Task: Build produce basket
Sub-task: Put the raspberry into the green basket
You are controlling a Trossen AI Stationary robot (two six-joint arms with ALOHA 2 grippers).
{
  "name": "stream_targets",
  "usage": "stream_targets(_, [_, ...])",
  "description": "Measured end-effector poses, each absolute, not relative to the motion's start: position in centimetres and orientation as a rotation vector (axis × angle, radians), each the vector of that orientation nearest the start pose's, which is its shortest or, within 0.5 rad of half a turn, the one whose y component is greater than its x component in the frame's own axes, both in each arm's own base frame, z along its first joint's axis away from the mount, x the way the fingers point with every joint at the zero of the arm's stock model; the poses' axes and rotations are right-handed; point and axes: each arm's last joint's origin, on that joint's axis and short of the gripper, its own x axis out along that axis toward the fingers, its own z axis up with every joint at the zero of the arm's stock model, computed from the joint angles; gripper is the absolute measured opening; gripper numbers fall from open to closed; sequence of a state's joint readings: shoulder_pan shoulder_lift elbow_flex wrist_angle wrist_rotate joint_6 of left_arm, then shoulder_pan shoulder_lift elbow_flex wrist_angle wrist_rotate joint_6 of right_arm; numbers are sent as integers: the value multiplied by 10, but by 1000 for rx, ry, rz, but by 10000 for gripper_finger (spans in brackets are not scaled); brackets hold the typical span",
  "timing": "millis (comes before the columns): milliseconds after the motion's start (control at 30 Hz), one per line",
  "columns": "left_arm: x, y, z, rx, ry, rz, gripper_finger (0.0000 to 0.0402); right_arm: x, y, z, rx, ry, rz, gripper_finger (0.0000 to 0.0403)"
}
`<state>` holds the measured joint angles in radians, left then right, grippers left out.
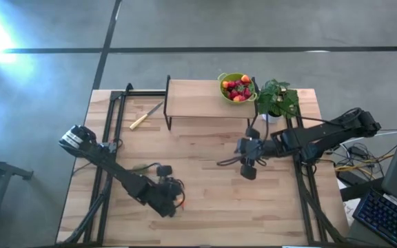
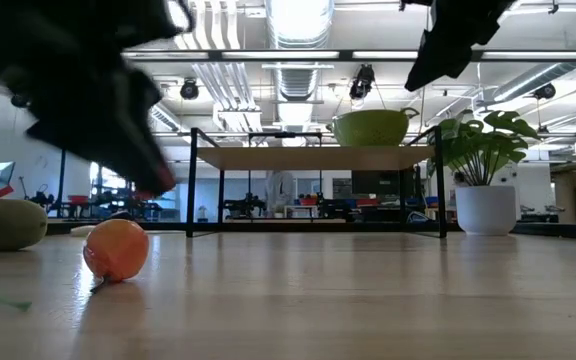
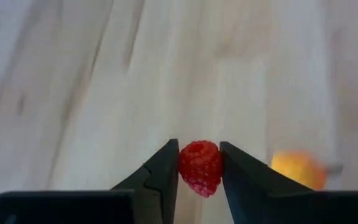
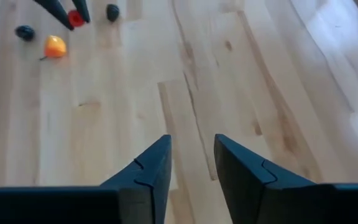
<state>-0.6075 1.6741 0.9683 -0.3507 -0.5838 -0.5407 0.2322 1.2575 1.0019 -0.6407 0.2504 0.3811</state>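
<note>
Now, from above, you see the left tool (image 1: 174,195) low over the front of the tabletop (image 1: 205,207), while the right tool (image 1: 248,165) hangs near the middle, right of centre. The produce basket (image 1: 236,87) sits on a wooden shelf (image 1: 191,96) at the back, filled with red and orange fruit, just beside a potted plant (image 1: 276,100). A yellow-handled knife (image 1: 143,117) lies left of the shelf.

At table height, you see an orange berry (image 2: 115,249) resting on the wood, a brownish-green oval fruit (image 2: 6,223) further left, and the basket up on the shelf.

Through the left wrist camera, your left tool is clamped on a red raspberry (image 3: 199,167), with the orange berry just beyond.

Through the right wrist camera, your right tool (image 4: 191,158) stands apart with nothing between its fingers; farther off lie two dark berries (image 4: 25,32) near the orange one.
</note>
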Motion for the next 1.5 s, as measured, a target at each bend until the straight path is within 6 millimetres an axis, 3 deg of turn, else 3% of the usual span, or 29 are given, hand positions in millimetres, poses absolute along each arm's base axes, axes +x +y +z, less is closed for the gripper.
stream_targets(333, [298,-177,205,512,448,155,109,244,74,279,199,820,-69,133])
stream_targets(600, [317,-154,215,962,431,119,111,244,91,282,214,755,2,138])
stream_targets(767, [326,-144,223,962,353,142,109,243,97,276,210,723,27,124])
stream_targets(967, [332,-146,231,1068,181,61,102,245,101,260,210,645,61,105])
stream_targets(1200, [340,-150,227,1216,91,102,103,250,102,248,191,437,123,96])
stream_targets(1500, [347,-150,226,1323,47,172,104,251,101,246,180,362,66,152])
